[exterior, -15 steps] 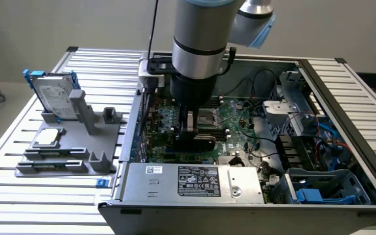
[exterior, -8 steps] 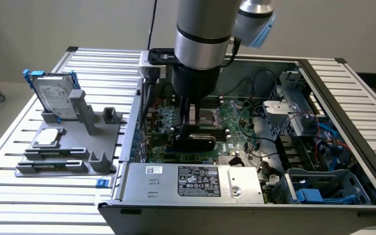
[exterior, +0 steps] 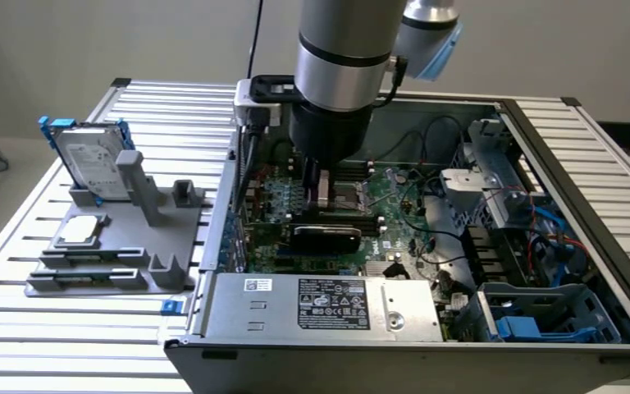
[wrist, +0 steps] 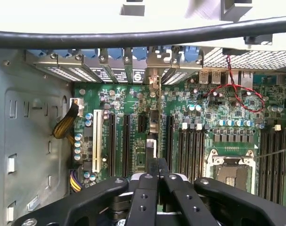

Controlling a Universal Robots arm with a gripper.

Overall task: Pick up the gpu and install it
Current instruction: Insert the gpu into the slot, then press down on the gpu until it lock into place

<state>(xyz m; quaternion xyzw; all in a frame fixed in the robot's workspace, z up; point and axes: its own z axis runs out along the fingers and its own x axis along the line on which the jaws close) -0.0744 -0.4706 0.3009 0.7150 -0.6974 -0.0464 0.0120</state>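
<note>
**Exterior view.** Reaches down with the arm into the open computer case on the slatted table. Keeps the gripper low over the motherboard, beyond the power supply as seen from this camera. Has the gpu directly under the gripper but not touching it, standing on edge on the board with the black shroud towards the camera. Leaves the hard drive in its blue frame upright on the gray fixture, well apart, at the exterior view's left.

**Wrist view.** Looks down along the fingers. Finds them set narrow, almost together, seemingly closing above the upper edge of the gpu, here only a thin strip seen edge-on. Puts the card among the long black expansion slots; cannot tell whether in one or between two. Points its silver bracket towards the rear openings of the case, with the CPU socket apart to one side.

**Judgement.** Looks like the installing step, with the card at its place on the board; cannot tell if fully seated. Calls for a straight, even push, with the card upright and in line with the slot.
</note>
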